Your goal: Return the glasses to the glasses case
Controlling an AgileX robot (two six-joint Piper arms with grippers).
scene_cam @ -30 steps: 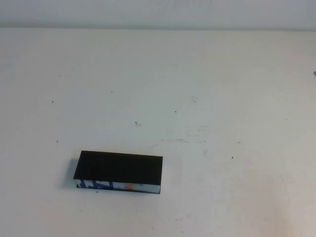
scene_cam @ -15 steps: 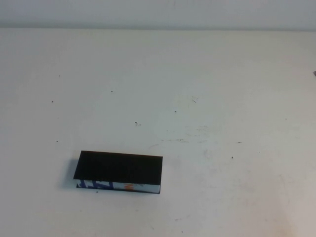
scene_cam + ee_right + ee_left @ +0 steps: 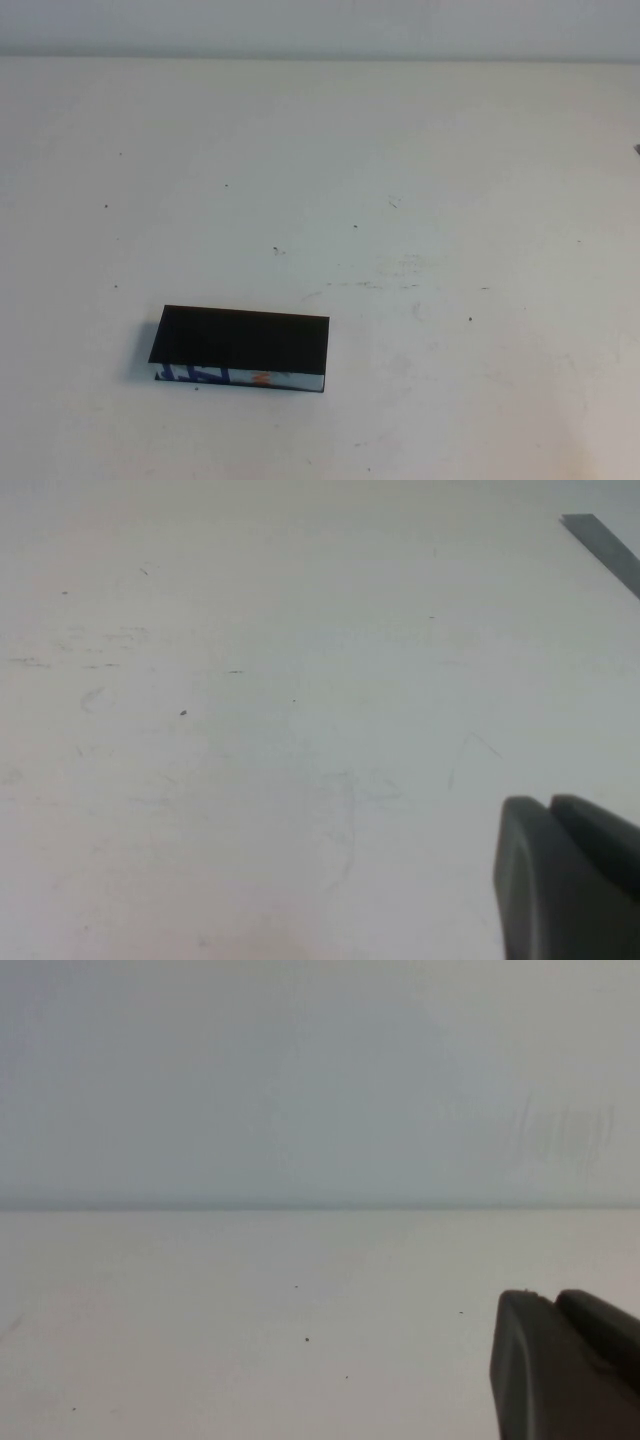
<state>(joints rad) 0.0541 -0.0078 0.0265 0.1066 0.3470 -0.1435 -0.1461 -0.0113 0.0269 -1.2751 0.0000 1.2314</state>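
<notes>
Glasses case (image 3: 240, 346): lid shut, lying flat on the table's (image 3: 420, 200) near-left part; glasses not seen, judged inside, so the task is judged complete. Left gripper (image 3: 565, 1365) and right gripper (image 3: 565, 875): each seen only in its own wrist view, over bare table; finger state cannot be told, and no further move is judged needed.

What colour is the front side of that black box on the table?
The glasses case has a blue-and-white patterned front with a small orange mark, seen best in the high view.

Black glasses case (image 3: 240, 340), blue-white front w/ orange mark.
</notes>
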